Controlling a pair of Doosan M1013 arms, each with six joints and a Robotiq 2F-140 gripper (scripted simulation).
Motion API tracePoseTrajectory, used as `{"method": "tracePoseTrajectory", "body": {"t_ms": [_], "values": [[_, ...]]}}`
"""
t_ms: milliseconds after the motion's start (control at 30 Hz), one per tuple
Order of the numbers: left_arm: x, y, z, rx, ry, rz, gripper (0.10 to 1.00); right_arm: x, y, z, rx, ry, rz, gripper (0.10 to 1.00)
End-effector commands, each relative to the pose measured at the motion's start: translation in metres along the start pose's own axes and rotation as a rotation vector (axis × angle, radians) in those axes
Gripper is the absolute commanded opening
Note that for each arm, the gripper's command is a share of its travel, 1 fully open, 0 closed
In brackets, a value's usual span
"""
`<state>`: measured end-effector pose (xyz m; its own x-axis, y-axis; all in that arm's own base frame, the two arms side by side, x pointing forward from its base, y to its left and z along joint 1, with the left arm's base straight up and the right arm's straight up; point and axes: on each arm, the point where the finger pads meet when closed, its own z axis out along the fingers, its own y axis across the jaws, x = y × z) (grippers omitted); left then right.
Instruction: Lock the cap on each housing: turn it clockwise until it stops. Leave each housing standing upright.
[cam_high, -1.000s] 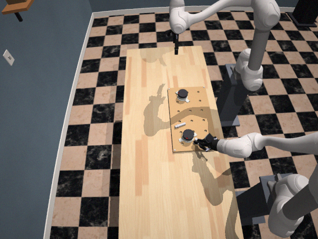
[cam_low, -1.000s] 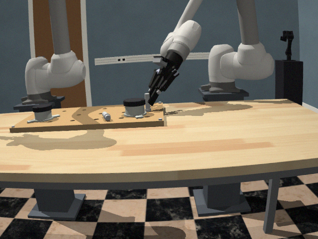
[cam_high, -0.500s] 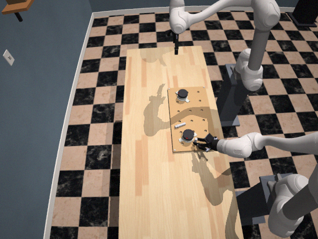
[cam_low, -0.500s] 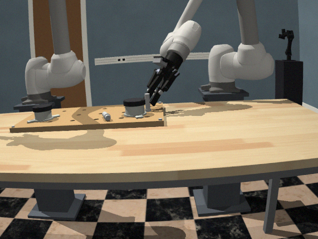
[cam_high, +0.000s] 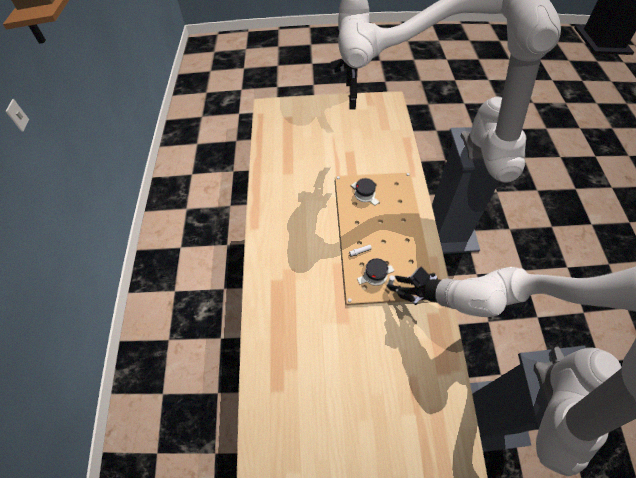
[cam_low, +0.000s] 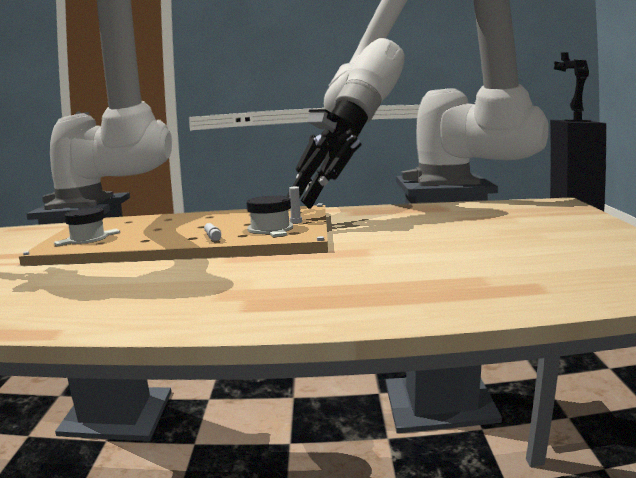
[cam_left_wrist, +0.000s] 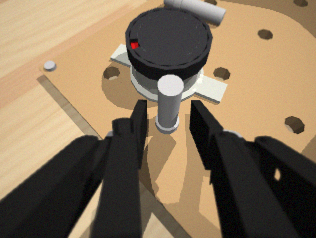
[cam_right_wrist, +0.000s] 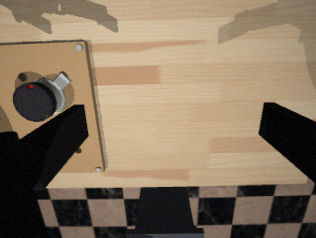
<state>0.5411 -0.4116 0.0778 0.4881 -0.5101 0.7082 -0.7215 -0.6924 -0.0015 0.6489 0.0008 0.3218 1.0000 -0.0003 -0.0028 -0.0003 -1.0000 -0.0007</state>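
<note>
The near housing stands upright on the board with a black cap on it; a red mark shows at the cap's edge. The far housing also stands upright, with a black cap on it. A grey pin stands upright beside the near housing. My left gripper is partly open, its fingertips on either side of the pin with gaps. My right gripper is wide open and empty above the table's far end.
A second grey pin lies on the board between the housings. The board has several holes and small corner studs. The wooden table extends beyond the board.
</note>
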Motion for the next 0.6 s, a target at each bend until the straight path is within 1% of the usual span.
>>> {"method": "tracePoseTrajectory", "body": {"t_ms": [0,167,267,367,400,567], "values": [[0.001,0.000,0.000,-0.001,0.000,0.000,0.328,0.000,0.000,-0.001,0.000,0.001,0.000,1.000],[0.001,0.000,0.000,-0.001,0.000,0.000,0.328,0.000,0.000,-0.001,0.000,0.001,0.000,1.000],[0.002,0.000,-0.017,0.000,0.004,0.001,0.328,0.000,0.000,-0.001,0.000,0.001,0.000,1.000],[0.000,0.000,-0.019,0.000,0.000,0.000,0.328,0.000,0.000,-0.001,0.000,0.001,0.000,1.000],[0.002,0.000,-0.025,0.000,0.003,0.001,0.328,0.000,0.000,-0.001,0.000,0.001,0.000,1.000],[0.001,0.000,-0.044,0.000,0.003,0.001,0.328,0.000,0.000,-0.001,0.000,0.001,0.000,1.000]]}}
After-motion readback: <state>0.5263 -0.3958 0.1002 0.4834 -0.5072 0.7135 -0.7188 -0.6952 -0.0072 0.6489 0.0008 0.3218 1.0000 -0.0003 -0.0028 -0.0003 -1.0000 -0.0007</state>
